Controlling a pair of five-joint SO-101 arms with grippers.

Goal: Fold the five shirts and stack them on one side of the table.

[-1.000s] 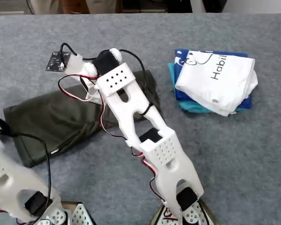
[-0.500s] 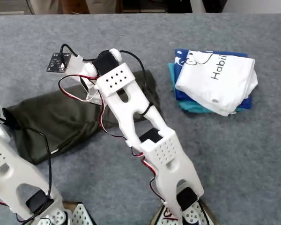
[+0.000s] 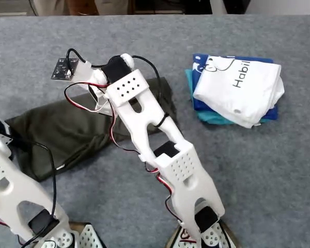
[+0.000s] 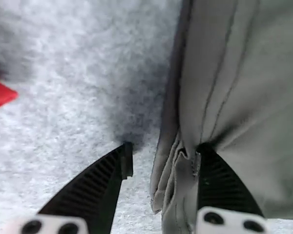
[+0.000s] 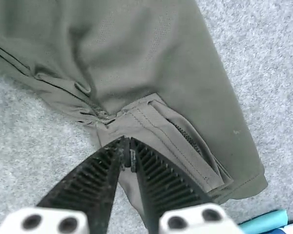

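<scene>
on grey felt counter [image 3: 258, 170], crumpled olive-green shirt [image 3: 67, 129] near folded white-blue-teal shirt stack [image 3: 237, 93]; left pincer [image 4: 162, 151] wide astride hem, right pincer [image 5: 128, 144] closed, hold unclear.

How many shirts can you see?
4. The olive shirt lies spread out on the left of the high view. On the right is a folded pile with the white shirt on top, then the blue shirt and the teal shirt. A fifth may be hidden inside.
</scene>
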